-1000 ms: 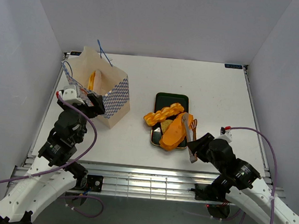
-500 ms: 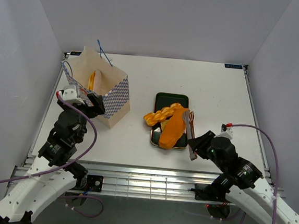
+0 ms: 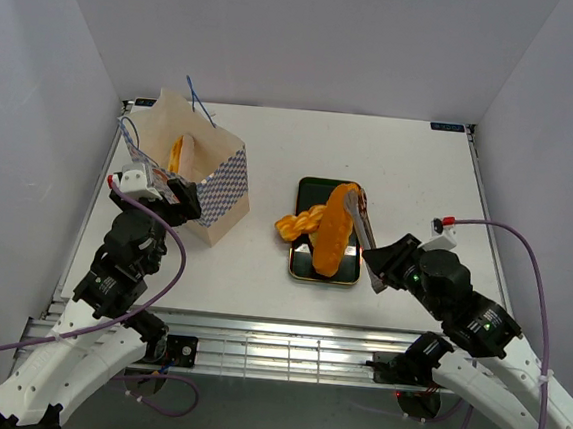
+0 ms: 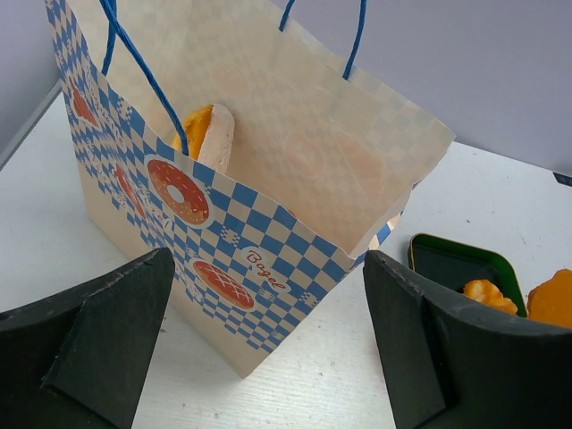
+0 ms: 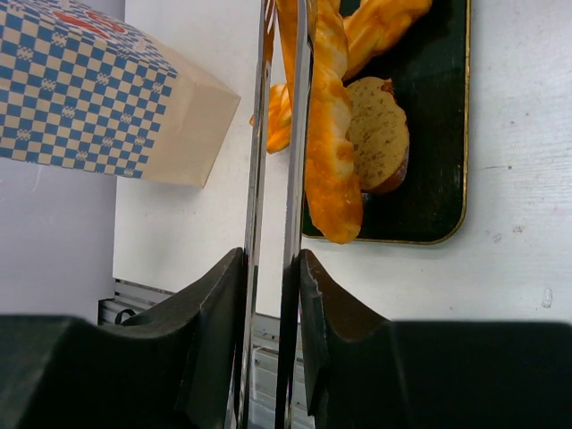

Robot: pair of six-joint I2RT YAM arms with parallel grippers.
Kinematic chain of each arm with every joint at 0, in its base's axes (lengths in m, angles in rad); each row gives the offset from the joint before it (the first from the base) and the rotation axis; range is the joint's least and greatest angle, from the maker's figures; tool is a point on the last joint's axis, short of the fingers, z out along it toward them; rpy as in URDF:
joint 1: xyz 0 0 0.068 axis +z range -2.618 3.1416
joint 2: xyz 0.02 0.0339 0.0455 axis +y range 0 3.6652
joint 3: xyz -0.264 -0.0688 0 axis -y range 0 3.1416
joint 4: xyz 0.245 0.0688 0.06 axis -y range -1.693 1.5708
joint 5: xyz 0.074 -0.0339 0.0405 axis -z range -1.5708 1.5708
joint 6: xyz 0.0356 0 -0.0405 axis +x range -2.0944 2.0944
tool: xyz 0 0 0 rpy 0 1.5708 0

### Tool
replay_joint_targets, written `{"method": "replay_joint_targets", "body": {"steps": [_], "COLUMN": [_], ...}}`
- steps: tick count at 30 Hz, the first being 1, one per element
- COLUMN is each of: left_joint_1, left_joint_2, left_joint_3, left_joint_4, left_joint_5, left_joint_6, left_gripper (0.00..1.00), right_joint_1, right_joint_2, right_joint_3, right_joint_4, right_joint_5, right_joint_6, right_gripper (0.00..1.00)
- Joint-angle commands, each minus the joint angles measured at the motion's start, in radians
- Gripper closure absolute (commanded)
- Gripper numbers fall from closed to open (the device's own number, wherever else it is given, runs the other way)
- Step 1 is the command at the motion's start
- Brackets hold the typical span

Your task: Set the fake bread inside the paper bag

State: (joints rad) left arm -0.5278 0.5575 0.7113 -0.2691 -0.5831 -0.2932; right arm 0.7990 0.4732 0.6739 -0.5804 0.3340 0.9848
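Observation:
The paper bag [image 3: 197, 182] stands open at the left, one piece of fake bread [image 3: 181, 152] upright inside it; both show in the left wrist view, bag [image 4: 268, 206] and bread [image 4: 213, 138]. My left gripper [image 3: 172, 200] is open and empty, its fingers either side of the bag's near corner [image 4: 268, 357]. My right gripper [image 3: 382, 271] is shut on silver tongs [image 5: 295, 134]. The tongs pinch the far end of a long orange loaf [image 3: 333, 229], tilted over the black tray [image 3: 319, 189]. A braided twist [image 3: 301, 221] and a round slice [image 5: 377, 134] lie on the tray.
The tray [image 5: 438, 134] sits mid-table, right of the bag. White walls enclose the table on the left, back and right. The metal rail of the table's near edge [image 3: 276, 334] runs between the arm bases.
The right gripper has moved up and away from the near edge with the tongs. The long loaf has swung from lying slanted across the tray to standing more lengthwise, its far end raised.

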Motion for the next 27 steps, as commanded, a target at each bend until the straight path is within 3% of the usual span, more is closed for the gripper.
{"method": "replay_joint_targets", "body": {"steps": [1, 27], "left_joint_1": [-0.006, -0.006], "left_joint_2": [-0.002, -0.001], "left_joint_3": [0.008, 0.005], "left_joint_4": [-0.001, 0.002], "left_joint_5": [0.008, 0.006], "left_joint_6": [0.000, 0.000], "left_gripper": [0.03, 0.03], "right_joint_1": [-0.001, -0.001], "right_joint_2": [0.018, 0.188], "right_joint_3": [0.081, 0.408], "right_joint_4": [0.070, 0.180], "right_joint_5": [0.019, -0.013], "right_joint_6": [-0.069, -0.256], "right_gripper": [0.92, 0.92]}}
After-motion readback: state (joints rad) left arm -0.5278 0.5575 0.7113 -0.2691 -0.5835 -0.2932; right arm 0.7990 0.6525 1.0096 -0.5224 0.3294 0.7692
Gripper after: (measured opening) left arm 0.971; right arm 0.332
